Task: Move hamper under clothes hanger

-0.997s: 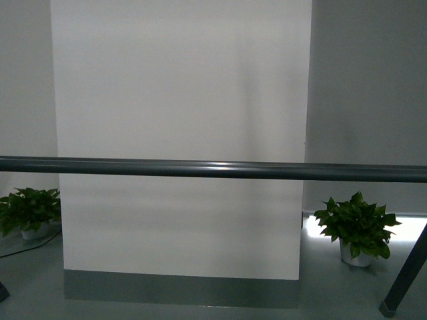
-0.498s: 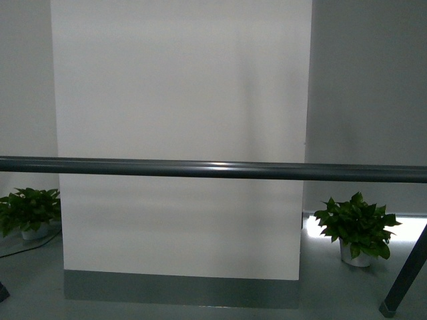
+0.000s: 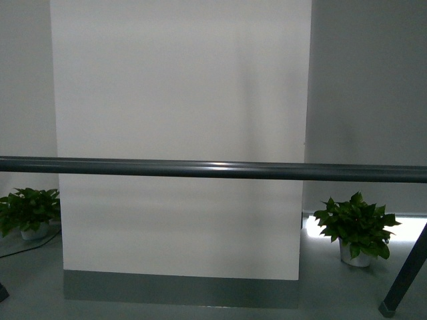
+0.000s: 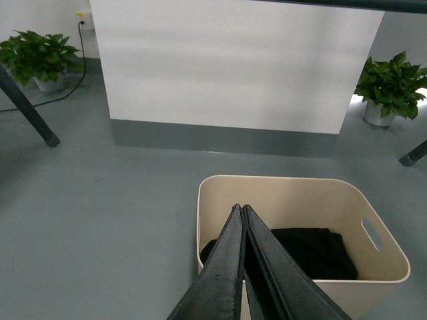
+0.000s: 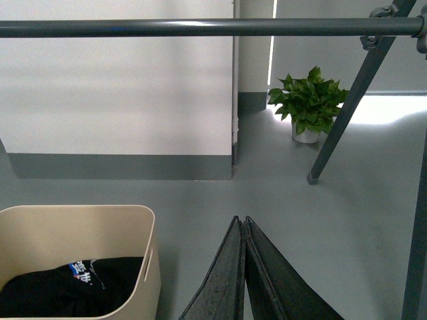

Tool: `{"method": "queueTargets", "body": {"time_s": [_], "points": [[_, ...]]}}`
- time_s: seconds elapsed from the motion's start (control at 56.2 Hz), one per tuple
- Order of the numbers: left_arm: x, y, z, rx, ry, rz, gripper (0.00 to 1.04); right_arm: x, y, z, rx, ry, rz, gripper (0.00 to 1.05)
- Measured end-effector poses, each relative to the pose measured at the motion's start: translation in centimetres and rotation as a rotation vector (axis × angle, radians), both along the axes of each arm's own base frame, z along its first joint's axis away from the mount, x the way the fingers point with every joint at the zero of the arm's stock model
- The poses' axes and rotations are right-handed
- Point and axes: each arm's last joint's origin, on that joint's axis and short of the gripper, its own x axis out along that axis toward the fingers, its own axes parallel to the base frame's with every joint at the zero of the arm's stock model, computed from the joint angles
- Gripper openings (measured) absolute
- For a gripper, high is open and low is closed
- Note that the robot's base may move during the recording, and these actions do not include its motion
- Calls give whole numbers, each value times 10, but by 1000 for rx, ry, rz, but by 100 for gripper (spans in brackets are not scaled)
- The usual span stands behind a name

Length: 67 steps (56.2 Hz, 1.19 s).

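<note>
On the grey floor just short of the clothes hanger (image 3: pixel 213 169), the hamper (image 4: pixel 293 200) sits free. You have the left gripper (image 4: pixel 241 212) and right gripper (image 5: pixel 240 221) pinched closed on nothing, so push low on its near wall, evenly.

Showing beige on the hamper (image 4: pixel 301 200), black with small white-and-blue print on the clothing (image 5: pixel 67 290) inside it, dark grey on the clothes hanger (image 3: pixel 213 169), green on potted plants (image 3: pixel 357 225) beyond it.
</note>
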Motion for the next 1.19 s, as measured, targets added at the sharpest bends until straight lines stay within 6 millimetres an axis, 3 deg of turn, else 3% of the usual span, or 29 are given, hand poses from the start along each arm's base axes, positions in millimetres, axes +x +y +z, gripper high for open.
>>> {"method": "queueTargets", "body": {"time_s": [0.285,0.765,0.819,1.192], "points": [[-2,0,1,0,-18,1,3,-13,0,-3,0,5,1,2],[-2,0,1,-1,-18,0,4,-13,0,-3,0,5,0,2],[-2,0,1,0,-18,1,16,-13,0,-3,0,5,0,6],[-2,0,1,0,-18,0,86,-13,0,-3,0,5,0,74]]}}
